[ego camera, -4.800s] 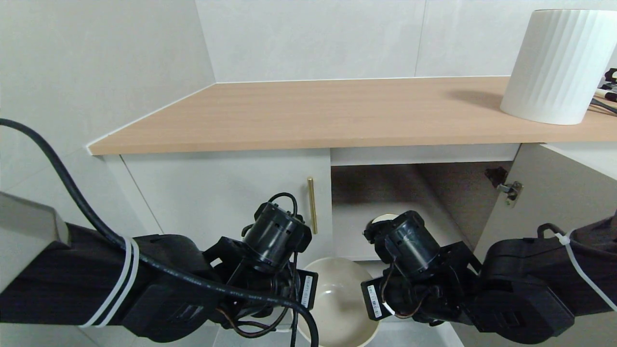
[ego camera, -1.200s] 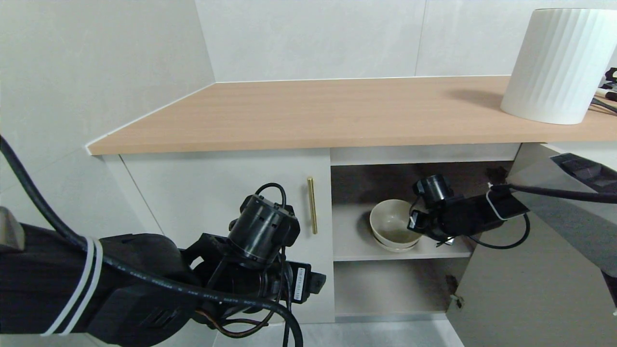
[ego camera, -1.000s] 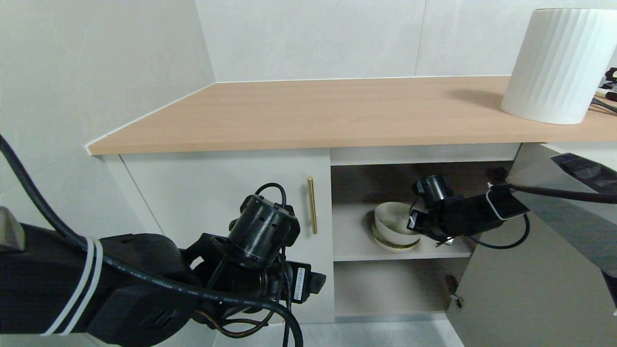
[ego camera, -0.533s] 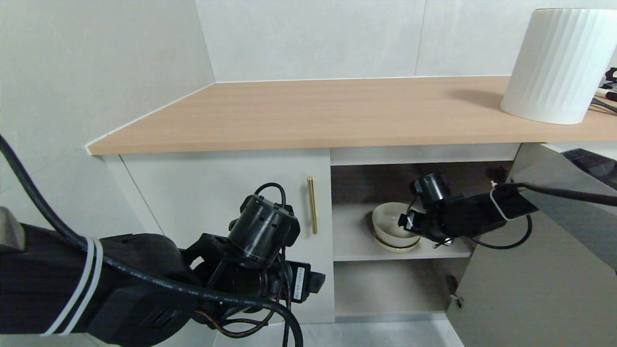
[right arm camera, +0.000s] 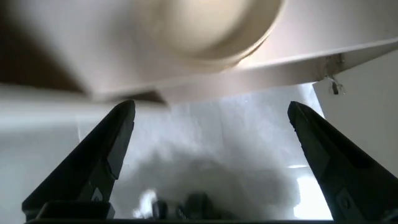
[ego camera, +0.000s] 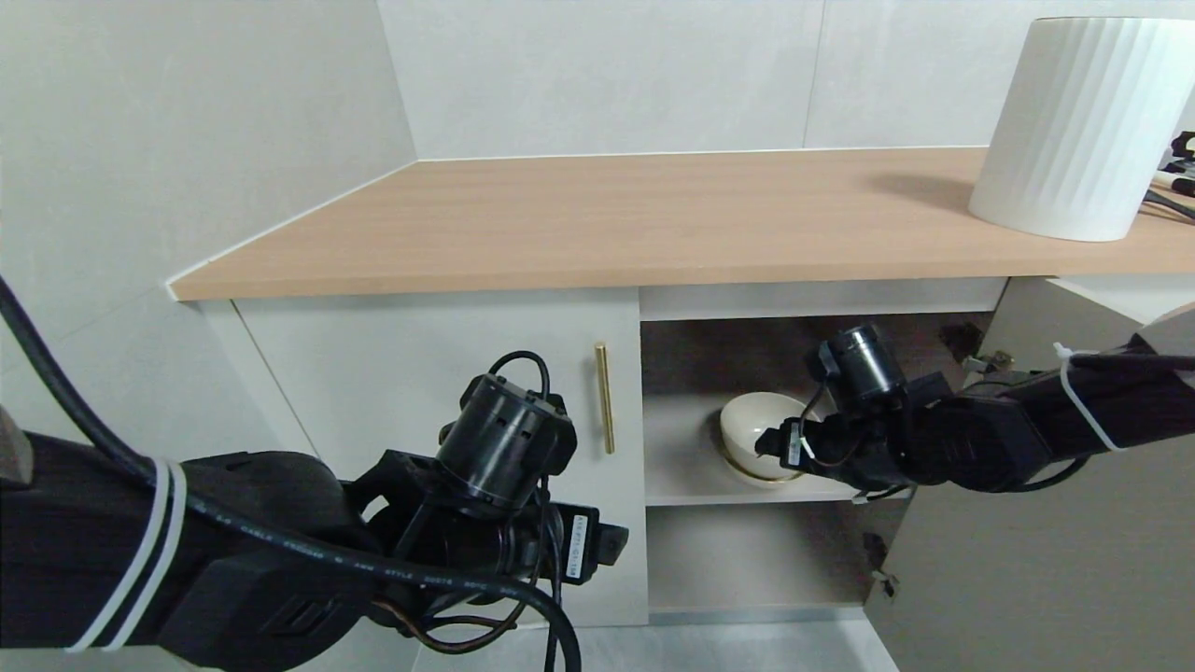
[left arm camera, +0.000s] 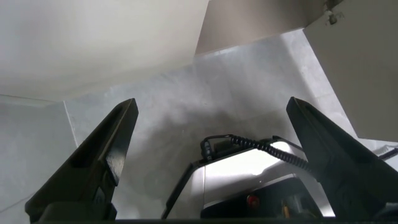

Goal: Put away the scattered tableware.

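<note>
A cream bowl (ego camera: 754,431) sits upright on the cabinet's middle shelf (ego camera: 681,467), nested on another cream dish whose rim shows beneath it. My right gripper (ego camera: 777,446) hovers at the shelf's front edge just right of the bowl, open and holding nothing. In the right wrist view the bowl (right arm camera: 211,25) lies beyond my right gripper (right arm camera: 211,168), whose fingers (right arm camera: 93,174) are spread wide. My left gripper (ego camera: 597,551) hangs low in front of the closed left door, open over the floor; in its own wrist view the left gripper (left arm camera: 211,162) has nothing between its fingers (left arm camera: 99,162).
The closed left door carries a gold handle (ego camera: 603,397). The right door (ego camera: 1027,541) stands swung open at the right. A lower compartment (ego camera: 756,560) lies under the shelf. On the wooden countertop (ego camera: 607,224) stands a white ribbed cylinder (ego camera: 1083,121).
The right gripper carried the bowl from in front of me into the cabinet, set it on the dish there and let go; the right arm has since drawn back. The left arm stayed low.
</note>
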You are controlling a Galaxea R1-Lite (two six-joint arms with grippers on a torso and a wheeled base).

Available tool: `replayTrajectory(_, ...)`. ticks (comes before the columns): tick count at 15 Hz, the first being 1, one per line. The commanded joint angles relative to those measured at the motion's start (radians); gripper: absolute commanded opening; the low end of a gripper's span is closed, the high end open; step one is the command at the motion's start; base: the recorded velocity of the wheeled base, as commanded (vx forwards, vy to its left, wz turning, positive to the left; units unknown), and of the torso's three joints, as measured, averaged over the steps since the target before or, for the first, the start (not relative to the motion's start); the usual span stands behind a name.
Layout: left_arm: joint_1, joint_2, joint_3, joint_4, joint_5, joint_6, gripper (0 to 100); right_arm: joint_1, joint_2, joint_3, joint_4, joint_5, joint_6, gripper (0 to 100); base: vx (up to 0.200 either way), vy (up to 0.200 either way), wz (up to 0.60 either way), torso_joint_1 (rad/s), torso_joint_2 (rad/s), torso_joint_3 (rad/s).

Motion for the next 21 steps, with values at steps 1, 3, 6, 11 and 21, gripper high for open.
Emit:
replayTrajectory(1, 0.0, -0.003, -0.002, 0.0, -0.001, -0.006, 100, 0.027, -0.054, 0.03, 0.0, 0.001, -0.013, 100, 0.0, 0.0, 0.0, 0.0, 0.0, 0.0)
replayTrajectory(3, 0.0, 0.0, -0.005, 0.0, -0.001, -0.018, 100, 0.03, -0.054, 0.037, 0.0, 0.001, -0.022, 100, -0.2, 0.0, 0.0, 0.005, 0.0, 0.002)
replayTrajectory(6, 0.0, 0.0, -0.005, 0.0, -0.001, -0.02, 100, 0.03, -0.057, 0.042, 0.0, 0.001, -0.022, 100, -0.2, 0.0, 0.0, 0.001, 0.0, 0.002)
replayTrajectory(11, 0.0, 0.0, -0.005, 0.0, -0.001, -0.02, 100, 0.033, -0.067, 0.05, 0.0, 0.001, -0.022, 100, -0.2, 0.0, 0.0, 0.0, 0.0, 0.002)
replayTrajectory(21, 0.001, -0.004, -0.002, 0.0, 0.0, -0.02, 100, 0.041, -0.15, 0.082, 0.001, 0.001, -0.022, 100, -0.12, 0.0, 0.0, 0.002, 0.0, 0.0)
